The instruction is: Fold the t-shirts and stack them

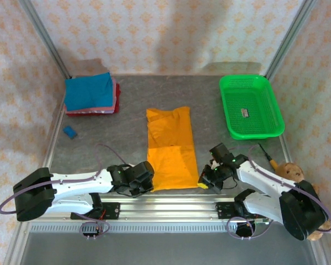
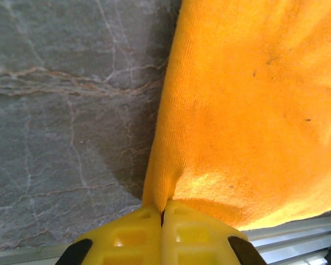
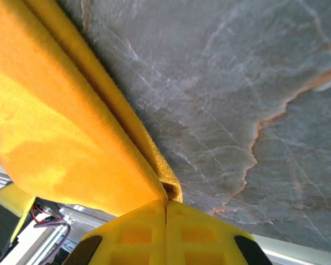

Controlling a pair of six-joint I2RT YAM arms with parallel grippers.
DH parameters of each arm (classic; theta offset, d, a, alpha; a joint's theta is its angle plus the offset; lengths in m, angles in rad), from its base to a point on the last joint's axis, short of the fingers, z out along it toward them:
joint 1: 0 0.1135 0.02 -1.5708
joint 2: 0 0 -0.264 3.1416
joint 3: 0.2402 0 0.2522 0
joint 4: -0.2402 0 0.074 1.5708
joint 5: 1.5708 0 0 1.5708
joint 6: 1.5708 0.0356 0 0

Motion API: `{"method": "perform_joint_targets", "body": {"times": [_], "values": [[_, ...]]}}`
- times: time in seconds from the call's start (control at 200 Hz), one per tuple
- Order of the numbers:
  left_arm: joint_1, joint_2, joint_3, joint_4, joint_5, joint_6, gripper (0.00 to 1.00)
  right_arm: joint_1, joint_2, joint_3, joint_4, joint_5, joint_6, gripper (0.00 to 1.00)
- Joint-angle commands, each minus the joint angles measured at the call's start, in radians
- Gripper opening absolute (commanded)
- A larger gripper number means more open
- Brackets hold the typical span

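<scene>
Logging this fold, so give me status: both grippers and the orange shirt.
Left gripper shut on orange t-shirt, near left corner. Right gripper shut on near right corner. Folded stack, green basket apart from it.

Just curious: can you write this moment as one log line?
left claw: shut on orange t-shirt, near-left edge | right claw: shut on its near-right edge | folded stack: far left

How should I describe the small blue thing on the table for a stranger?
Start at the stack of folded t-shirts in the far left corner of the table. Just nearer lies a small blue object, alone on the grey surface, far smaller than any shirt.
</scene>
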Motion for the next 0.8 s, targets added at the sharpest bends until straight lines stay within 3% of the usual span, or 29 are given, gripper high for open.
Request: {"method": "perform_joint_targets", "body": {"times": [0.0, 0.255, 0.455, 0.796], "values": [[-0.019, -0.012, 0.038, -0.02, -0.033, -0.013, 0.0, 0.005, -0.048, -0.022, -0.1, -0.009, -0.023, 0.0], [-0.086, -0.075, 0.158, -0.181, -0.081, -0.038, 0.0, 0.005, -0.205, 0.088, -0.279, -0.007, -0.017, 0.0], [-0.176, -0.069, 0.161, -0.157, -0.124, -0.119, 0.0, 0.01, -0.269, 0.104, -0.361, -0.011, -0.011, 0.0], [-0.237, -0.069, 0.29, -0.242, -0.195, -0.167, 0.0, 0.056, -0.502, 0.169, -0.523, 0.039, 0.119, 0.0]]}}
